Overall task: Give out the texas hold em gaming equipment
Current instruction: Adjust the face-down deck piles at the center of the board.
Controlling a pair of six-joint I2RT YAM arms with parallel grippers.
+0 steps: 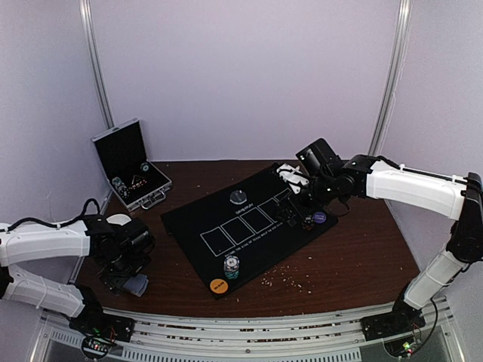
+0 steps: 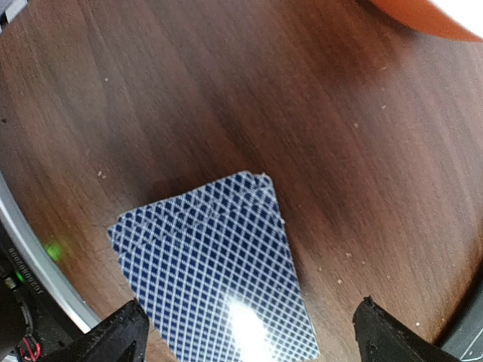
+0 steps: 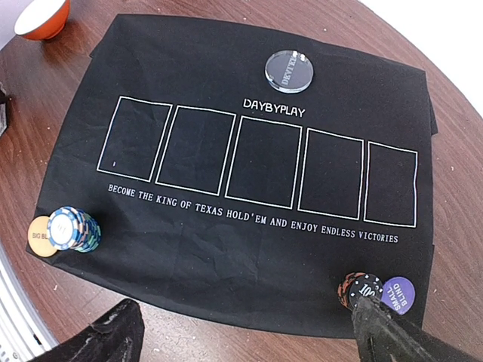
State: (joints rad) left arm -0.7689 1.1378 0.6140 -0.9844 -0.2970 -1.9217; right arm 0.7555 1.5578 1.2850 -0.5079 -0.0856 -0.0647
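A deck of blue-backed playing cards [image 2: 215, 264] lies on the wooden table, partly between the fingers of my open left gripper [image 2: 249, 335]; from above the cards [image 1: 136, 285] show just under that gripper [image 1: 123, 276]. On the black mat [image 3: 249, 249] sit a clear disc [image 3: 289, 70], a multicoloured chip stack [image 3: 73, 228] beside an orange disc [image 3: 39, 235], and a second chip stack [image 3: 361, 286] beside a purple disc [image 3: 398, 294]. My right gripper [image 3: 241, 335] hovers open over the mat's edge, with one finger [image 3: 392, 332] in front of the second stack. It holds nothing.
The silver case [image 1: 132, 162] stands open at the back left. A red-and-white bowl [image 3: 44, 16] sits near the mat's corner, close to my left arm [image 1: 45, 241]. Crumbs speckle the wood in front of the mat. The table's metal rail [image 2: 30, 256] runs just beside the cards.
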